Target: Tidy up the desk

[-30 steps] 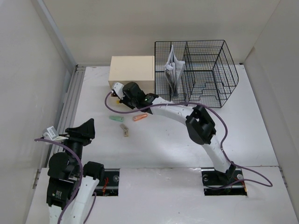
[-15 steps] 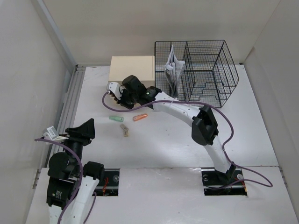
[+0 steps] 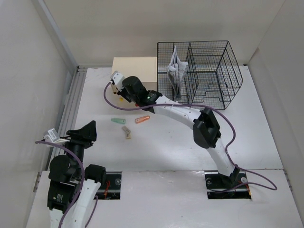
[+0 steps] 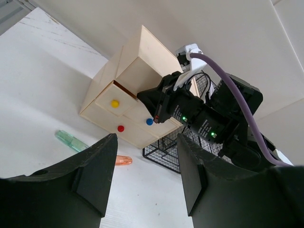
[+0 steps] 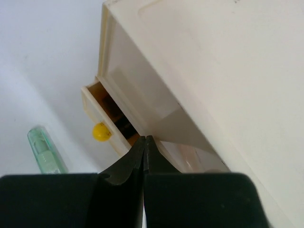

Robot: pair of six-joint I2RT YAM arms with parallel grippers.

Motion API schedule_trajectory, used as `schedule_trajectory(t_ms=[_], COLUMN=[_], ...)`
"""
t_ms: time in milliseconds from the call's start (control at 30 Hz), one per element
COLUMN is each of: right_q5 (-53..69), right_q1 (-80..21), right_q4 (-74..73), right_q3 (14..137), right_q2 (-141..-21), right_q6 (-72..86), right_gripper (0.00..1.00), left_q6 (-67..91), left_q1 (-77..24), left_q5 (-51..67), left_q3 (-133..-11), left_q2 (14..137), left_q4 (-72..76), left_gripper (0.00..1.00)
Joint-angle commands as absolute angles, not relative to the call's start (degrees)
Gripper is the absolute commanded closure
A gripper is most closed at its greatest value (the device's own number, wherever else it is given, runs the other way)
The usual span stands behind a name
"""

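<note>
Beige drawer [image 4: 107,100] ajar beside closed hand [image 5: 145,138]

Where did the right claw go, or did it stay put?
Yes, it moved: the right gripper went farther back, closer to the wooden drawer box.

Right tool [image 5: 144,140] pinched closed (reaching far forward); left tool [image 4: 146,142] spread.

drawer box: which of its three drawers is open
The yellow-knob drawer; it is pulled slightly out of the drawer box, while the red-knob drawer and blue-knob drawer look shut.
</note>
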State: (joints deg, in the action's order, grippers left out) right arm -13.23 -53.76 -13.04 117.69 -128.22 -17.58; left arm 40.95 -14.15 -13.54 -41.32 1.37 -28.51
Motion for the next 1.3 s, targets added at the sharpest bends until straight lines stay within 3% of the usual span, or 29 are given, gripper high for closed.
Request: schedule_trajectory(t_ms=[0,567,733,867,1033,1267], right_q5=[-18.98,4.21,0.81,-13.31,-22.05,-16.98], right_q1=[-54.49,-54.49,-54.49,-54.49,-54.49,-54.49], right_q4=[-7.38,-18.01,-16.89,-13.11,-7.48,-5.36], right_q3=[116.98,118.56,118.56,118.56,118.56,113.65], right_q2=[-128.67,-124.54,-127.26,-130.42,-132.98,-128.15], right_q6=[-16.61,-19.34,-18.29,-17.31,-17.93,-16.61], right_gripper=[1.00,1.00,1.00,1.00,1.00,1.00], left_q6=[40.43,40.43,40.43,40.43,40.43,40.43], left_q1=[-14.41,-14.41,-14.41,-14.41,-14.41,-14.41], left_q5=[-12.92,-12.39,-12.39,-12.39,-12.39,-12.39], left_q3=[-41.84,-41.31,-41.84,-41.84,-41.84,-41.84], left_q2=[0.79,1.32,1.32,0.79,0.79,0.79], left_q4=[-25.58,-25.58,-25.58,-25.58,-25.58,-26.10], left_gripper=[0.50,0.50,0.50,0.50,0.50,0.50])
